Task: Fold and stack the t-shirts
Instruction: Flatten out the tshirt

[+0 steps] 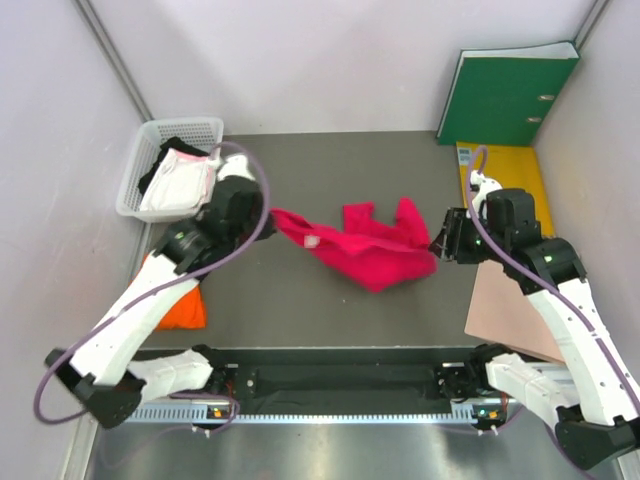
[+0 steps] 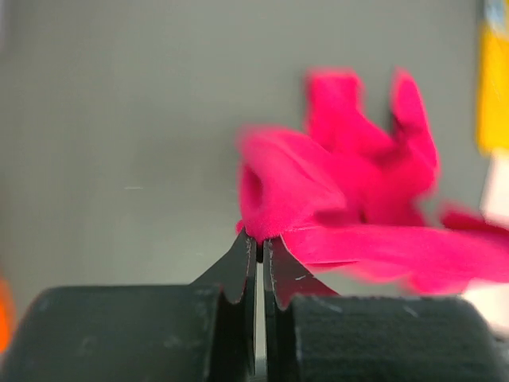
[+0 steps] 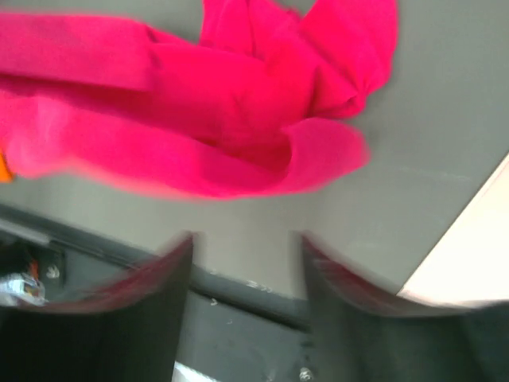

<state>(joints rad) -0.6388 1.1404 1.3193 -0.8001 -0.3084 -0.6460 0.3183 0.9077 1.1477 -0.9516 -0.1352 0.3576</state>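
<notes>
Magenta-red t-shirt [image 1: 370,250]: one item, crumpled, unfolded, at the middle of the worktop [image 1: 300,310]. One end is drawn out to the left in a narrow strip. A small pale tag [image 1: 312,241] sits on that strip; its print is too small to read.

Left gripper [image 2: 259,239]: jaws pressed together on the left end of the magenta-red t-shirt, cloth pinched at the fingertips.

Right gripper [image 3: 246,247]: jaws apart, just beside the shirt's right end; the cloth lies beyond the tips, not between them.

Orange t-shirt [image 1: 185,310]: folded flat, at the left edge of the worktop, near half, partly under the left arm.

White plastic basket [image 1: 190,122]: far left corner. Contents: a whitish-pink garment [image 1: 178,185] on top and a black garment [image 1: 170,150] beneath and behind it, both bunched.

Green lever-arch binder [image 1: 505,95]: far right corner, standing against the back wall; the spine label cannot be read.

Yellow folder [image 1: 525,170]: flat at the right edge, far half, in front of the binder.

Tan paper sheet [image 1: 500,310]: flat at the right edge, near half, partly under the right arm.
</notes>
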